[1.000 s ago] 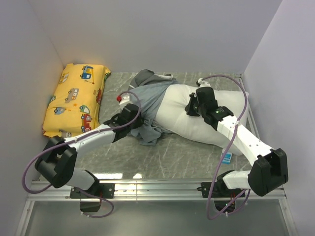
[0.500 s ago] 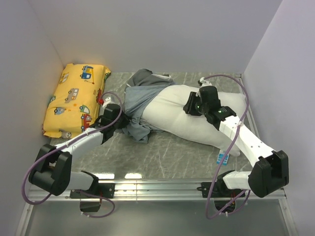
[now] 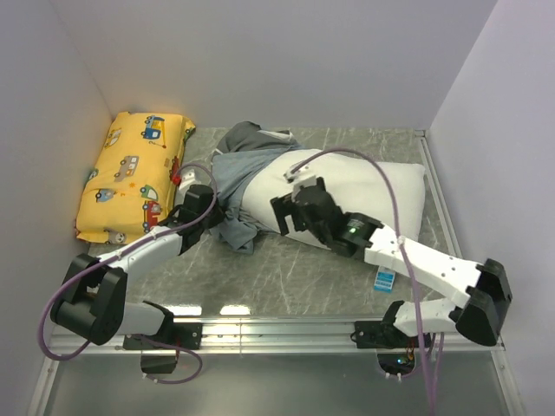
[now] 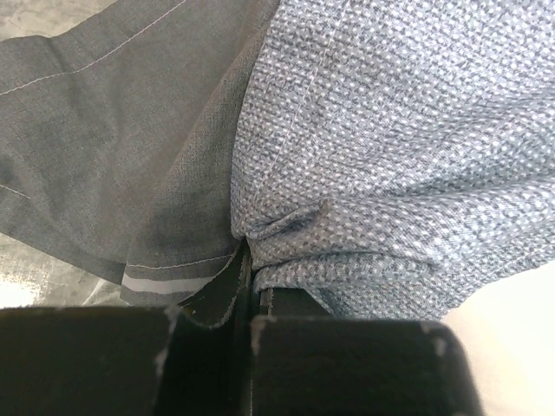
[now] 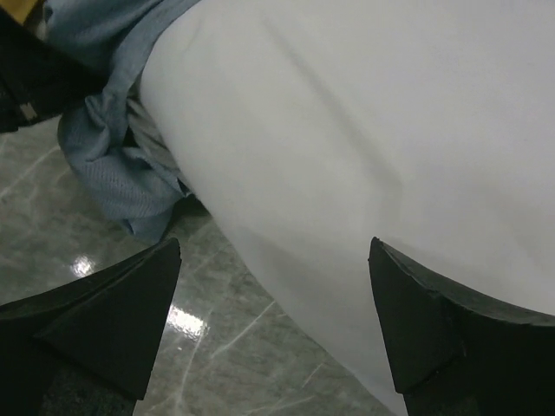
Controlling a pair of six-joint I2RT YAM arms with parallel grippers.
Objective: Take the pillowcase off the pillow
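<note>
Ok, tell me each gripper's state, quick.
Left gripper: closed on the pillowcase.
Right gripper: open, holding nothing, at the pillow edge.

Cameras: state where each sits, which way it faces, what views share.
Top external: above, behind the bases, looking down at the table; both arms show.
Left wrist: on the left arm, facing the shut left pincer clamping the pillowcase.
Right wrist: on the right arm, facing the pillow through the open right pincer.
Shared: both wrist views show the pillowcase.
</note>
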